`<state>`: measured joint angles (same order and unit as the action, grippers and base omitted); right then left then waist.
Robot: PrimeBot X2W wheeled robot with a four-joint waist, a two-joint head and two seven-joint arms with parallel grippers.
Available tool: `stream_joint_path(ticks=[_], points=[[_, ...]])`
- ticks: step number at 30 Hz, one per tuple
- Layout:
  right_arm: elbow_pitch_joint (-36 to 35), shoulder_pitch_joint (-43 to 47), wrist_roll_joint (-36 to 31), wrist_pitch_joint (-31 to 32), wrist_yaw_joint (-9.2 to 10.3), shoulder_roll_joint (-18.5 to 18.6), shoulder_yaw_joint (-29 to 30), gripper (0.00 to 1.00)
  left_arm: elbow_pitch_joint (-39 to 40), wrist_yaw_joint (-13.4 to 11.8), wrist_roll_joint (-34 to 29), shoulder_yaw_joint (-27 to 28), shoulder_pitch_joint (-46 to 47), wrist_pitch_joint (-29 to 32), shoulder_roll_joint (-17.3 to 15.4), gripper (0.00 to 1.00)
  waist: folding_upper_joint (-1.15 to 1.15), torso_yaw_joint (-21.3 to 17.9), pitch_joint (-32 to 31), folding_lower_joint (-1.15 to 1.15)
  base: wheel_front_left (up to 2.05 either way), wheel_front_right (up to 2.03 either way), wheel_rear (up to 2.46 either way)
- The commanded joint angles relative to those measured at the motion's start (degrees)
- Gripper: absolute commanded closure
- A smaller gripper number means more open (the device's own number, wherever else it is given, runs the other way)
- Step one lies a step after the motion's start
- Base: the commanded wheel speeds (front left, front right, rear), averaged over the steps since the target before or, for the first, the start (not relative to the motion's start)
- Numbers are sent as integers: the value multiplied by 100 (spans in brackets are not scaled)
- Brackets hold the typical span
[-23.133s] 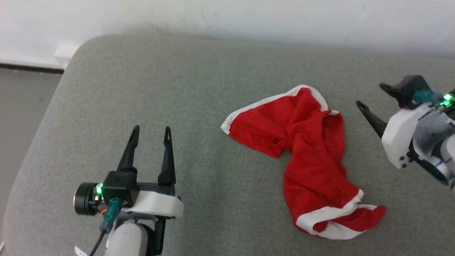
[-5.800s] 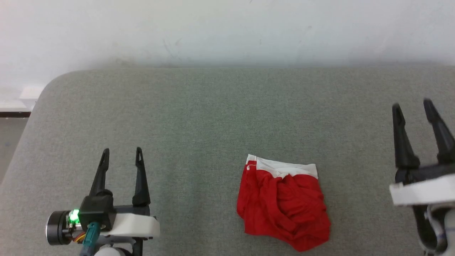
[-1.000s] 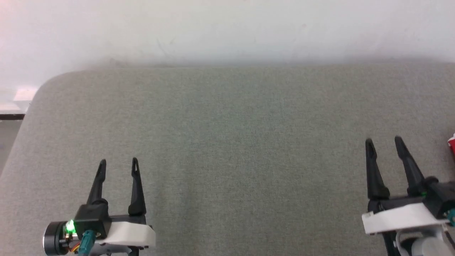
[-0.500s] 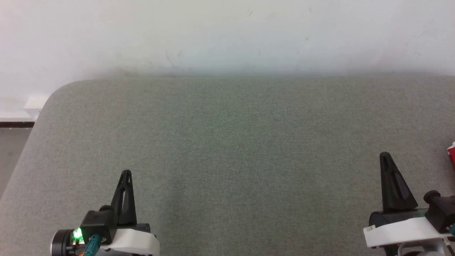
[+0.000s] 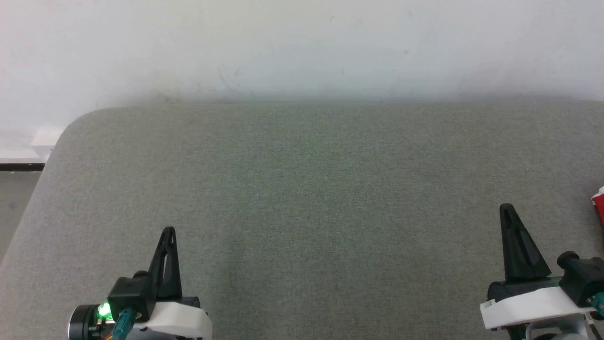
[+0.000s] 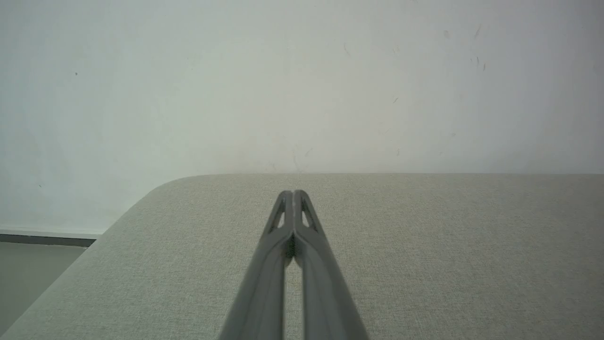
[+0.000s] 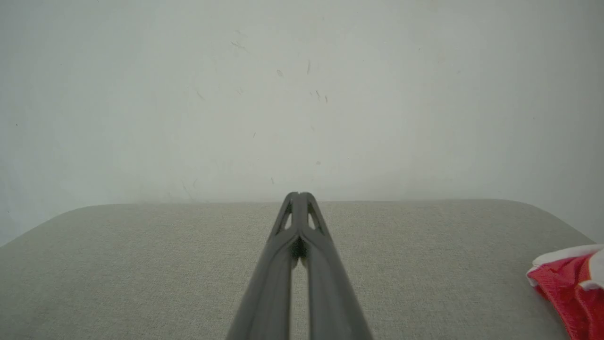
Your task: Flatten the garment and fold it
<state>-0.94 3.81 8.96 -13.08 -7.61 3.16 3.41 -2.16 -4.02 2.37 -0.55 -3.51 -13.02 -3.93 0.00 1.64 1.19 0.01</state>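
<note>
Right fingers have closed, the garment apart to their right.

Soft, even, bright light; faint shadows, no glare.

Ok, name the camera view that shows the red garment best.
The right wrist view: the garment lies at its lower right, red fabric and white trim clear, partly cropped. The head view catches a sliver at its right edge. The left wrist view faces the grey cushion.

R gripper, fingers pressed tog., above grey fabric surface; red/white garment at 4 o'clock.
</note>
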Motion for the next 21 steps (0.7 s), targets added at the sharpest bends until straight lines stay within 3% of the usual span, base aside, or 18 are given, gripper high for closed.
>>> stream_joint_path(ticks=[1,21], points=[[9,-46,-59,38,2,-4,-15,100,24,48,-31,5,43,33,10,100,0,-2,-1,0,0,0,0],[24,-108,-213,272,4,-8,-75,100,59,113,-69,15,100,267,28,100,0,-32,-23,0,0,0,0]])
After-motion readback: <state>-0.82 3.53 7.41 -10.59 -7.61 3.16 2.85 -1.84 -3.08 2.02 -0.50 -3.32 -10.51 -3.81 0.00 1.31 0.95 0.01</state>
